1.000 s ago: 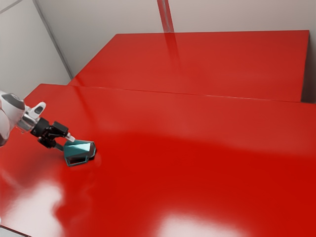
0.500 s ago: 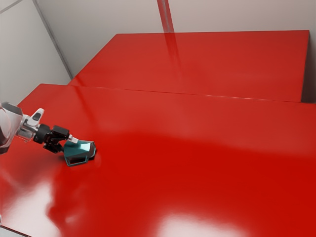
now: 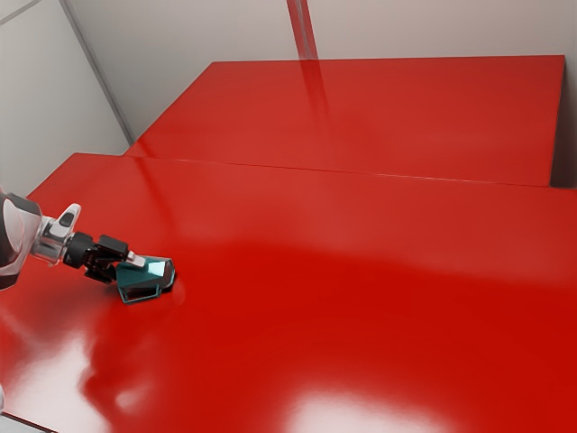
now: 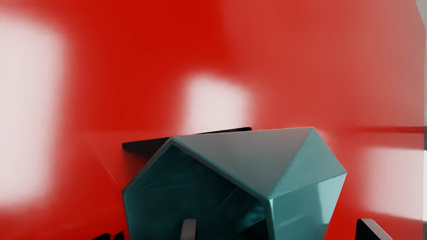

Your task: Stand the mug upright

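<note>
Teal and faceted, the mug (image 3: pixel 144 271) lay tipped over on the glossy red table (image 3: pixel 361 298), over toward the exterior view's left, with its mouth turned toward that camera. I had the gripper (image 3: pixel 128 269) right up at the mug, on the side nearer the arm (image 3: pixel 18 234), and it was released: its two fingers (image 4: pixel 189 230) stood wide apart with nothing clenched between them. In my wrist view one fingertip lay across the mug's dark opening; I could not tell from there how far into it the tip reached. The other was out past the mug's outer wall, and red tabletop showed between the two, so I had no grip from both sides. A thin dark piece (image 4: pixel 143 146) poked out past the mug's rim on the side away from the fingers, partly hidden behind the body. Beyond the table, in the exterior view, I had a second red surface (image 3: pixel 388 117), and behind that a pale wall (image 3: pixel 207 27) with a red strip (image 3: pixel 302 27) running down it.
</note>
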`<state>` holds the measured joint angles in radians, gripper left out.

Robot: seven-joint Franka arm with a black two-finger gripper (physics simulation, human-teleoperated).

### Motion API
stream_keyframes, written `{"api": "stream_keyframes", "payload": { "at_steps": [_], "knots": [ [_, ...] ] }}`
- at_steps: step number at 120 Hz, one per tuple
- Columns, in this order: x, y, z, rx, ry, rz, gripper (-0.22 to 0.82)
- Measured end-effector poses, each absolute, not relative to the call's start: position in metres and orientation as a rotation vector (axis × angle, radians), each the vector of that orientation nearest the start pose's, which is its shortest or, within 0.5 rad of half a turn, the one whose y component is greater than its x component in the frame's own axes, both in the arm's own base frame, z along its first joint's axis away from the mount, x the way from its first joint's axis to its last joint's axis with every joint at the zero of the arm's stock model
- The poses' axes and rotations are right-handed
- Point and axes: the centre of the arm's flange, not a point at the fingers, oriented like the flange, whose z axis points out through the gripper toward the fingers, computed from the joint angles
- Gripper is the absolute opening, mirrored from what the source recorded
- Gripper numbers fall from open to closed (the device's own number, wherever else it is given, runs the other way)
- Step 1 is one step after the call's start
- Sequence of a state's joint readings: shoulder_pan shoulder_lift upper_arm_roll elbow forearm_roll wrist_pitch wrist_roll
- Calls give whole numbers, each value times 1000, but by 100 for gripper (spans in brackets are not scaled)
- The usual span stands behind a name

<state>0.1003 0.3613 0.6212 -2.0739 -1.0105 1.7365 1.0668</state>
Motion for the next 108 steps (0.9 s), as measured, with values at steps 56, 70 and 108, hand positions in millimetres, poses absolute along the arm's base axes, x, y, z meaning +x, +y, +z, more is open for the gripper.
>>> {"api": "stream_keyframes", "payload": {
  "at_steps": [56, 70, 108],
  "knots": [
    [459, 288, 269, 2251, 192, 307, 7],
    [462, 285, 272, 2244, 182, 321, -1],
    [475, 267, 296, 2211, 108, 371, -14]
  ]
}}
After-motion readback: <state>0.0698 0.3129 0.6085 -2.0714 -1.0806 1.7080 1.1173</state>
